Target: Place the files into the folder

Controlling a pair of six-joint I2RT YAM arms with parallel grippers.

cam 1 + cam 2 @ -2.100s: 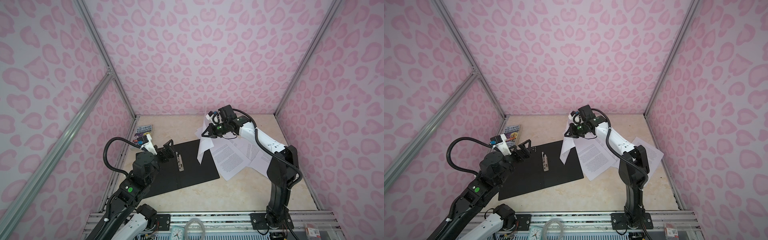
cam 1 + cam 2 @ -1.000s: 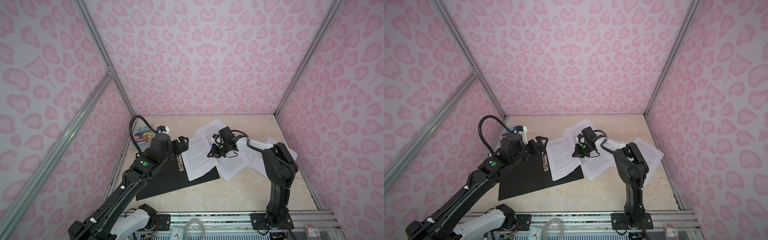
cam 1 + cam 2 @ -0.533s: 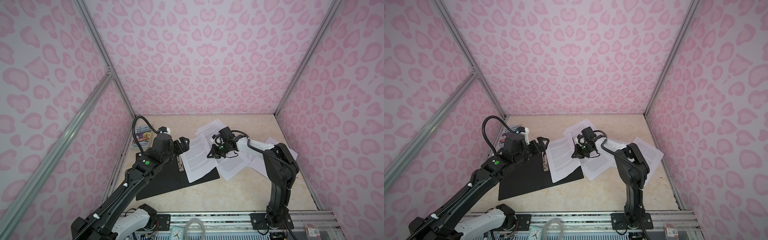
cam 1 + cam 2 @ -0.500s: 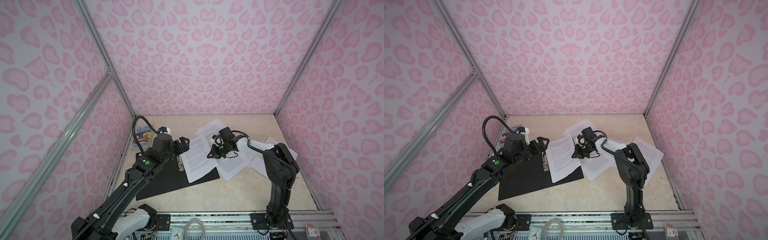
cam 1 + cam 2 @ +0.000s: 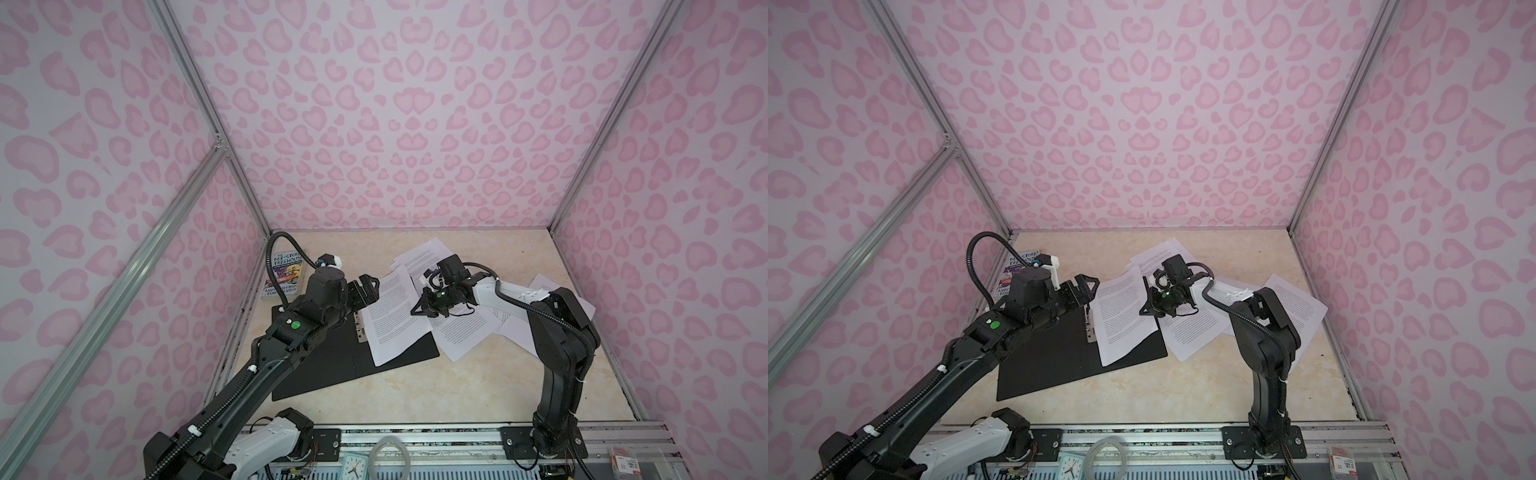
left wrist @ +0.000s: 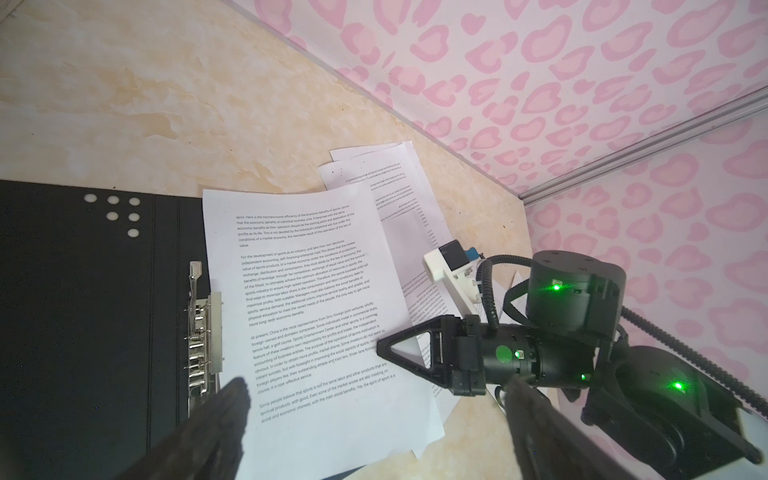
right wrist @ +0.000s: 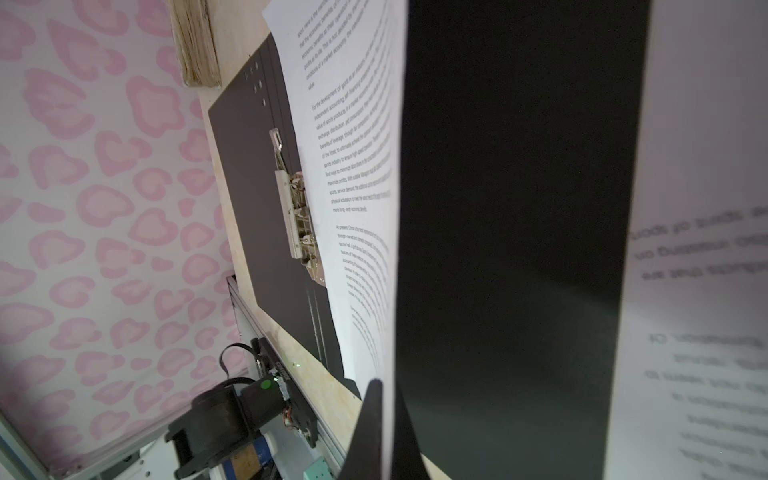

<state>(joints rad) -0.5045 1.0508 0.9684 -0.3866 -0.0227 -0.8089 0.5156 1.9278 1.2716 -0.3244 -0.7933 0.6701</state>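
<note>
While your right gripper (image 5: 417, 309) pinches edge of white printed paper sheet (image 5: 392, 320), sheet spreads from its fingertips across open black folder (image 5: 332, 365) (beside metal clip strip (image 5: 360, 330)). Your left gripper (image 5: 371, 286): fingers spread wide, above sheet's opposite edge.

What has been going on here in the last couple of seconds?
The right tool, still pinching a sheet, brought it down and leftward onto the open folder. The left tool, open, reached forward toward the sheet's edge. The folder, book and other sheets stayed put.
</note>
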